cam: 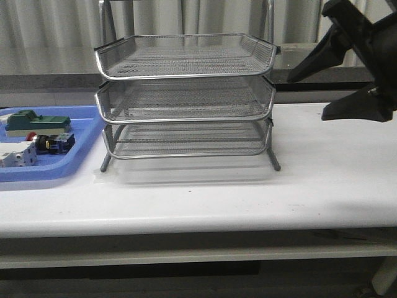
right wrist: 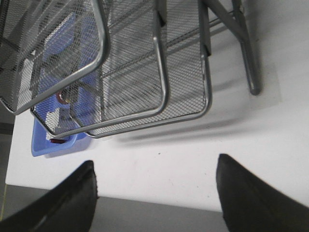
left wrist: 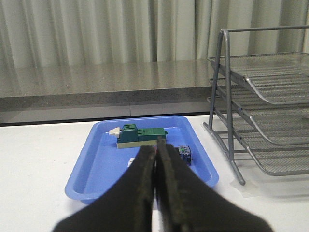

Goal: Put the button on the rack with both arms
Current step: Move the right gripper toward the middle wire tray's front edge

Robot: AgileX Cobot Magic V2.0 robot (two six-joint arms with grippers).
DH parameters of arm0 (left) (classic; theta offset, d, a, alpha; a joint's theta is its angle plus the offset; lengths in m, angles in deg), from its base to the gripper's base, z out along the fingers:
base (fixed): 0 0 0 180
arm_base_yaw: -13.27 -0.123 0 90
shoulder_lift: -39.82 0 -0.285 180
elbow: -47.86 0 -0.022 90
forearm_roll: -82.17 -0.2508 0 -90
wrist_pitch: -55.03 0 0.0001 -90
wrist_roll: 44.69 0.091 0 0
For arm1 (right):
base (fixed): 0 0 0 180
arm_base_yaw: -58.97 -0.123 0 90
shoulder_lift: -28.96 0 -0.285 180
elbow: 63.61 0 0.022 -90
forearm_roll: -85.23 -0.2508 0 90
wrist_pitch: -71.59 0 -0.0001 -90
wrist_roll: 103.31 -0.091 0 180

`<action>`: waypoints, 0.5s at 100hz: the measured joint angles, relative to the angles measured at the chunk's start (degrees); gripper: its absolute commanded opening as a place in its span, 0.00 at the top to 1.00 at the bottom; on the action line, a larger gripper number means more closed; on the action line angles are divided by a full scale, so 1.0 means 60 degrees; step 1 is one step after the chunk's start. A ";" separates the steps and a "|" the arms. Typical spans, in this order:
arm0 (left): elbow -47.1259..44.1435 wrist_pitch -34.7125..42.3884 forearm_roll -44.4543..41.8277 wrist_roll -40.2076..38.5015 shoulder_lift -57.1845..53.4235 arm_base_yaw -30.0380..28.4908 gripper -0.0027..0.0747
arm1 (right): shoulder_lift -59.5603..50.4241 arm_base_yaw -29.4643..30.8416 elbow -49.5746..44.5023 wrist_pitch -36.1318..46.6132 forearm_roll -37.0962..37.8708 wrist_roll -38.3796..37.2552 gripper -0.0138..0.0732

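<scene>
Button (cam: pixel 51 143) lies in blue tray (cam: pixel 80 162), left of rack (cam: pixel 186 99), beside white breaker (cam: pixel 15 155). Likely light, rigid, smooth; round head may roll, so grip black body crosswise. Left gripper (left wrist: pixel 157 159) clenched, empty, short of tray. Right gripper (right wrist: pixel 154 188) spread wide, empty, near rack.

There was one three-tier rack (cam: pixel 186 99), one blue tray (cam: pixel 80 146), one button (cam: pixel 53 143), one green block (cam: pixel 37 122) and one white breaker (cam: pixel 15 154).
</scene>
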State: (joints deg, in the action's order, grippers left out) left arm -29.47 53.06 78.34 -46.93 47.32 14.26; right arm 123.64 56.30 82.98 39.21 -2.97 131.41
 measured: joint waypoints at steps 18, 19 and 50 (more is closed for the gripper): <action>0.0000 0.0000 0.0000 0.0000 0.0000 0.0000 0.96 | 0.1308 -0.0082 0.0625 -0.0548 -0.1530 0.1360 0.25; 0.0000 0.0000 0.0000 0.0000 0.0000 0.0000 0.96 | 0.1356 -0.0082 0.0657 -0.0579 -0.1552 0.1380 0.25; 0.0000 0.0000 0.0000 0.0000 0.0000 0.0000 0.96 | 0.3073 -0.0272 0.2003 -0.1109 -0.1827 0.1567 0.25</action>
State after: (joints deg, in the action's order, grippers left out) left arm -29.47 53.06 78.34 -46.93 47.32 14.26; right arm 142.08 54.66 95.00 32.55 -13.94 140.81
